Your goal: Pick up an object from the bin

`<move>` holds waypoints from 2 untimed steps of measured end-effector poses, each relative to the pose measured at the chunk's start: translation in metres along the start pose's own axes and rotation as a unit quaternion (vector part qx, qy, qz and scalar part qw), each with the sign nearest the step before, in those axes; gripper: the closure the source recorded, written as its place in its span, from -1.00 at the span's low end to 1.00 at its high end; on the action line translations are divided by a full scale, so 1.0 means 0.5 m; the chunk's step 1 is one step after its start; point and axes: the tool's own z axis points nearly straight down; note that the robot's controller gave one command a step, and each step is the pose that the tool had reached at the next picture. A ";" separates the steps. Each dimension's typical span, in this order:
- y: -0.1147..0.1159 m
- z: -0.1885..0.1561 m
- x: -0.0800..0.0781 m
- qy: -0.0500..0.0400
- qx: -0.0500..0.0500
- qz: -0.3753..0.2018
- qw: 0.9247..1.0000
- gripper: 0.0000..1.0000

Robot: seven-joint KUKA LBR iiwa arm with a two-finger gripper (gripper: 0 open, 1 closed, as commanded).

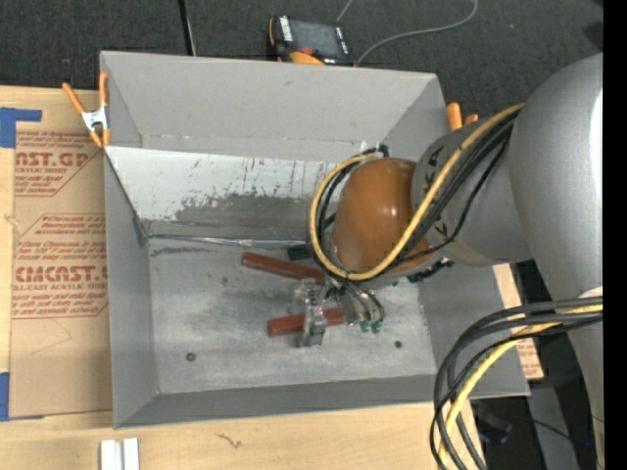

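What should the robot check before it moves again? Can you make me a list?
1. Gripper is over something to pick: ok. It sits on the short brown piece near the front middle of the bin.
2. Brown piece is properly gripped: cannot tell. The gripper hides that part.
3. Other things out of the way: ok. The long brown stick lies apart, further back.
4. Room from the bin wall: ok. The gripper is well inside, on the floor area.
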 end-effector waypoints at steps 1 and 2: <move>0.008 -0.224 -0.046 -0.005 0.001 0.001 1.000 1.00; 0.014 -0.356 -0.052 -0.005 0.000 0.009 1.000 1.00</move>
